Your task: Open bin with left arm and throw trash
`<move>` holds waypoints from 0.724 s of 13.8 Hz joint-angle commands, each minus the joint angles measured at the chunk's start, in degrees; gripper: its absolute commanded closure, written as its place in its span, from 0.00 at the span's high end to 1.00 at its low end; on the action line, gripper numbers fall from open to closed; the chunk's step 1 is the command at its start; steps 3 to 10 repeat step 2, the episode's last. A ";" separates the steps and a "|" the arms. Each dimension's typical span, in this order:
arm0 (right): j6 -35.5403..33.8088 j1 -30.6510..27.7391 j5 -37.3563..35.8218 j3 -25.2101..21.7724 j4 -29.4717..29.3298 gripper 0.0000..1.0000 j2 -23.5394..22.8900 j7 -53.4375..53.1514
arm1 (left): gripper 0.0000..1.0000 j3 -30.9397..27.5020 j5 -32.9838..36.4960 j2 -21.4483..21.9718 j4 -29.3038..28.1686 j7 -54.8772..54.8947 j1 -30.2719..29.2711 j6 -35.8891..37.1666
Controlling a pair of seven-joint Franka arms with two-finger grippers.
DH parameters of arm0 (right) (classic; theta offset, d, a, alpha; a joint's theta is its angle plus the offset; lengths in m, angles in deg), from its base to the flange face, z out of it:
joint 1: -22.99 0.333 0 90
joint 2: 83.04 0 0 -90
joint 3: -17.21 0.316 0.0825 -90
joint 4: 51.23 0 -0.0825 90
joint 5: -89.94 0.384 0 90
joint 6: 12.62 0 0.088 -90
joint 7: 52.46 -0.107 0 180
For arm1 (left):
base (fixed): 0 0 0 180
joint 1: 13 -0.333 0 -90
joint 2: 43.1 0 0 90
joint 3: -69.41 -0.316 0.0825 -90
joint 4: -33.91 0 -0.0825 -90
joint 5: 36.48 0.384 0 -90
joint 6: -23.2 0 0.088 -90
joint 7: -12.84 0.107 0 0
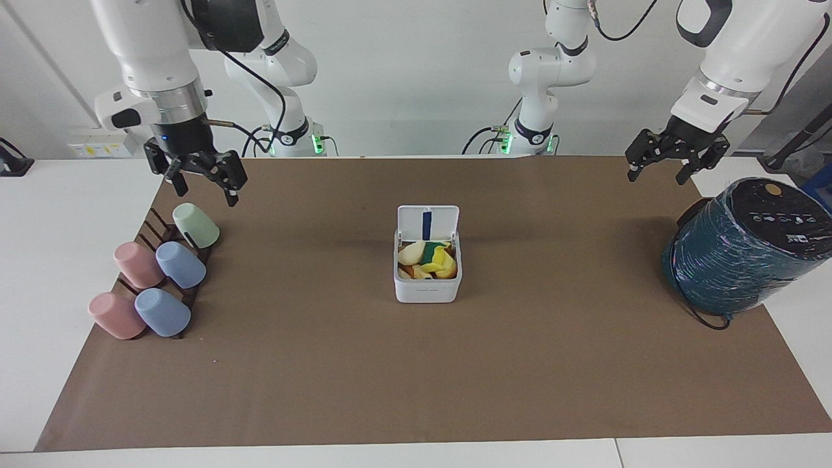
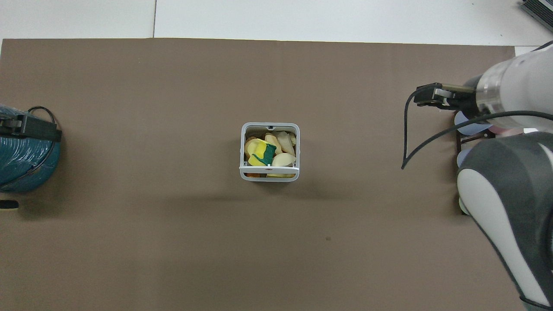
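Observation:
The white bin (image 1: 428, 290) stands in the middle of the brown mat with its lid (image 1: 428, 223) raised upright on the side nearer the robots. The trash (image 1: 427, 260) lies inside it: yellow, green-and-yellow and cream scraps. From overhead, the bin's rim (image 2: 241, 151) frames the trash (image 2: 264, 154). My right gripper (image 1: 204, 192) is open and empty, in the air over the cup rack by the green cup (image 1: 196, 225). My left gripper (image 1: 657, 175) is open and empty, waiting in the air beside the teal cylinder (image 1: 741, 250).
A dark rack holds pink cups (image 1: 138, 264) and blue cups (image 1: 181, 264) at the right arm's end. The large teal wrapped cylinder (image 2: 21, 160) lies at the left arm's end with a cable. The right arm's wrist (image 2: 514, 93) covers the rack from overhead.

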 commanded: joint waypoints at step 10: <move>-5.37 1.05 2.33 -4.71 0.28 1.00 1.58 7.65 | 1.00 0.04 1.43 1.15 -1.60 -0.99 0.31 -1.18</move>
